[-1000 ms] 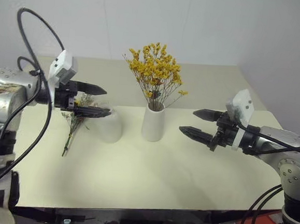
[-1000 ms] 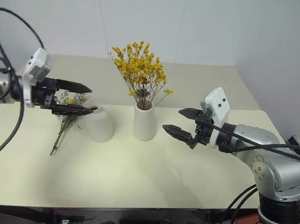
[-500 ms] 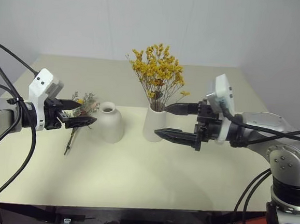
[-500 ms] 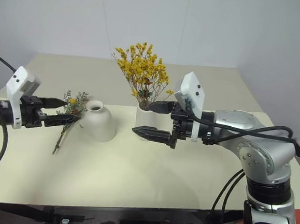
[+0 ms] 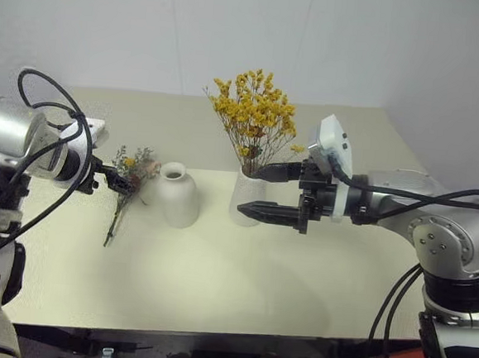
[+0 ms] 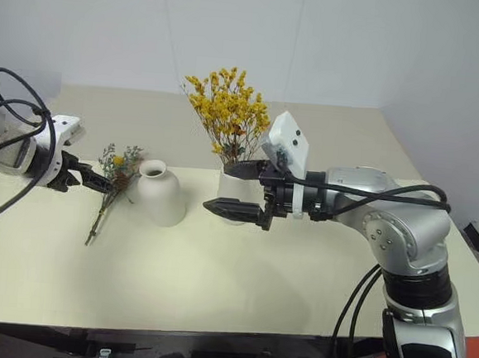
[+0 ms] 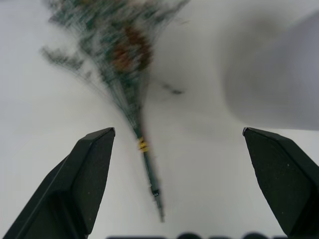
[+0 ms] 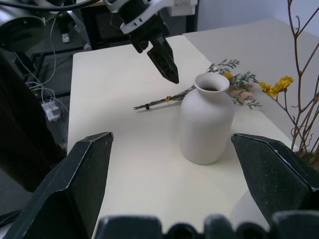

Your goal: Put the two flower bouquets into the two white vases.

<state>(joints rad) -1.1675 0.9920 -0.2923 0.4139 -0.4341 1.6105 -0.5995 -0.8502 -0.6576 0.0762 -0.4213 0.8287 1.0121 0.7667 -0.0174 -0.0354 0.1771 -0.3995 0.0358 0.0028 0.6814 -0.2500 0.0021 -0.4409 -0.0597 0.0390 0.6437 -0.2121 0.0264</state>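
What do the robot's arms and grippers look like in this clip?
Both arms are silver-grey metal with rounded joint housings and loose black cables looping alongside. Each wrist carries a white, boxy camera module above a black mount. The left gripper and right gripper each have two matte black, tapered fingers with pointed tips. No markings or labels are readable.

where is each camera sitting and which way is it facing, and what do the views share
Head stereo views: from the head, looking forward and down at the table; both arms show, left gripper, right gripper.
Left wrist view: looks down between its open fingers at the grey-green bouquet lying on the table.
Right wrist view: looks across between its open fingers at the bottle vase, with the left gripper beyond.
Shared: bottle vase and grey-green bouquet. The yellow bouquet stands in the cylinder vase.
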